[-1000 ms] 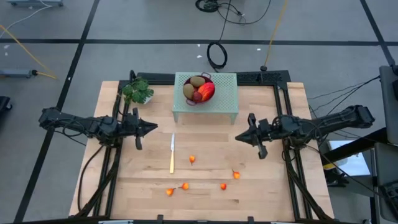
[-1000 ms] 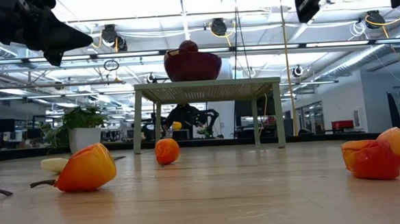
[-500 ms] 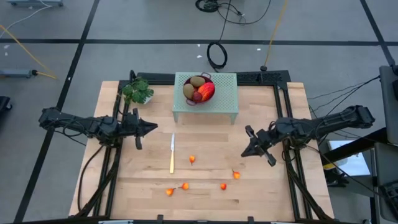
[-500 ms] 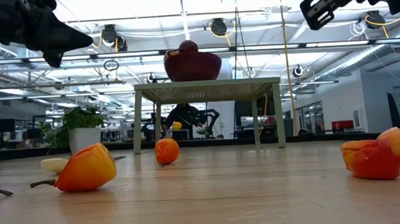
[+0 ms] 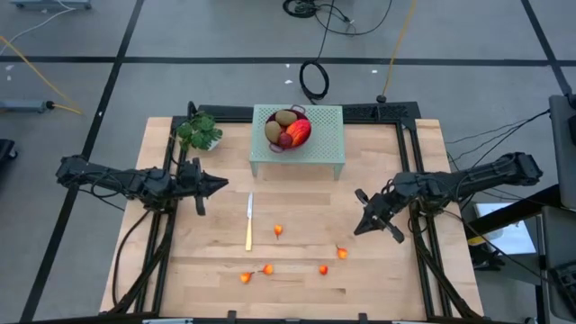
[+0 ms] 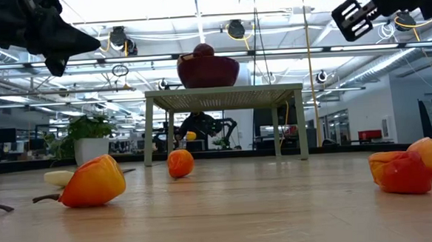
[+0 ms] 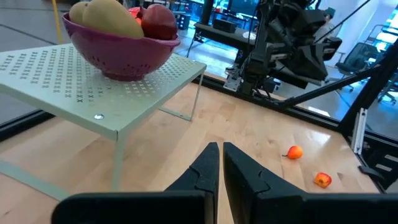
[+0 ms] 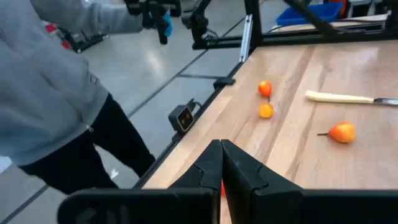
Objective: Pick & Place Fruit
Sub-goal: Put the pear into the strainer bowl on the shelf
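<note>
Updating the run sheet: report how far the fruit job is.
Done: the bowl on the stand already holds the large fruit. In hand: nothing; both end effectors, left and right, are shut and empty, the right nearest a small fruit. Left: five small fruits lie on the table.

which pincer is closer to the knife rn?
Left. The left pincer hangs just beside the knife, on its left arm side. The right pincer is across the table, close to one of the small orange fruits.
</note>
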### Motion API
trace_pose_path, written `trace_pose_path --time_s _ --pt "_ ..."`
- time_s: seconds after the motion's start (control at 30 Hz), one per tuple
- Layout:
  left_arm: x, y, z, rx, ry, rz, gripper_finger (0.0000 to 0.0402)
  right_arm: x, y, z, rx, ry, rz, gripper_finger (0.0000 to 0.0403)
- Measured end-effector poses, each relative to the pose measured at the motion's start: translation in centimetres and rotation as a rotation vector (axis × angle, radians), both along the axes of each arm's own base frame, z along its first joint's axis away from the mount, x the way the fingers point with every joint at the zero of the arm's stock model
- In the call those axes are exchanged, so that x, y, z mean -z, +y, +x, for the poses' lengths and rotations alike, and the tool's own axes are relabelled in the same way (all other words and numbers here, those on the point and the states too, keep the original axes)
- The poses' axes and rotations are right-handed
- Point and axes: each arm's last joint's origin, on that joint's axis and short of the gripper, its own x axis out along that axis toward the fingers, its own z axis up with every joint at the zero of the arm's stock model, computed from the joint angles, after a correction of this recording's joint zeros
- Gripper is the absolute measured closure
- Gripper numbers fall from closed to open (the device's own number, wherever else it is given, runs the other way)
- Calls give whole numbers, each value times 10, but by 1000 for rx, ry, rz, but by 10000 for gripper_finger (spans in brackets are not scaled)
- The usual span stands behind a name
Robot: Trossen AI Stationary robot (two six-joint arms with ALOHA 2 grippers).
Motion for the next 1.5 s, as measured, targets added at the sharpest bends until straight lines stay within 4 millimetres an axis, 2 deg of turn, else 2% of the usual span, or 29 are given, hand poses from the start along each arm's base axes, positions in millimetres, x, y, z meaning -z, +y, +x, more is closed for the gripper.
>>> trace_pose_path --time_s 0.3,0.43,0.6,0.87,1.03,1.33,1.5 --pt "0 0 0 -3 0 0 380 20 8 -3 9 167 -95 403" --pt "1 1 0 -22 6 3 380 30 17 1 -5 243 -110 403" --pt "1 1 0 -43 14 8 380 38 28 7 58 377 -154 403" --pt "2 1 -1 -36 32 57 380 27 47 23 183 547 -211 403" --pt "3 1 -1 -28 54 105 380 24 59 37 282 672 -184 403" --pt "4 1 -1 1 77 193 380 22 78 60 359 883 -211 403" --pt "4 1 -1 19 87 218 380 17 86 69 404 935 -230 403"
